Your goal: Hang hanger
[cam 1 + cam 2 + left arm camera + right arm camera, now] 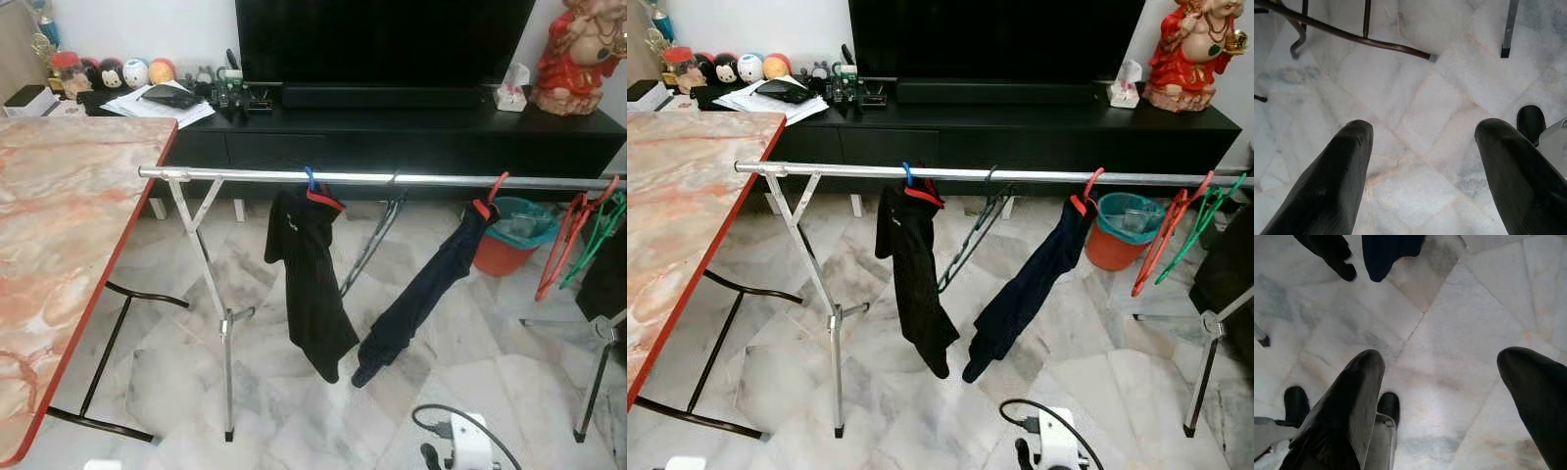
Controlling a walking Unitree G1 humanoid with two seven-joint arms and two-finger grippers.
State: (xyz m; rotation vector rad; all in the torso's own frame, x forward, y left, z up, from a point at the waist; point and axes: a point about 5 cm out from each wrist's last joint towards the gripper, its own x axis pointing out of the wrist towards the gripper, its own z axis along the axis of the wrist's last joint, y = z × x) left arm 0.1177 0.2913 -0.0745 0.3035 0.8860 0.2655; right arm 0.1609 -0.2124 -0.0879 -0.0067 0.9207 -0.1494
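A silver clothes rail [245, 176] spans the room in front of me. A black garment [309, 284] hangs from it on a blue-hooked hanger [310, 179]. A dark navy garment [421, 294] hangs tilted on a red hanger [493, 191]. An empty dark hanger [377, 230] hangs between them. Empty red and green hangers [578, 230] hang at the rail's right end. My left gripper [1420, 147] is open, pointing down at the marble floor. My right gripper [1442, 382] is open too, above the floor near the garments' lower ends.
A marble-topped folding table [59, 255] with a red edge stands at the left. A black TV cabinet [392, 132] with a television runs behind the rail. An orange bucket [505, 245] sits on the floor at the right. My right gripper and its cable [460, 436] show below.
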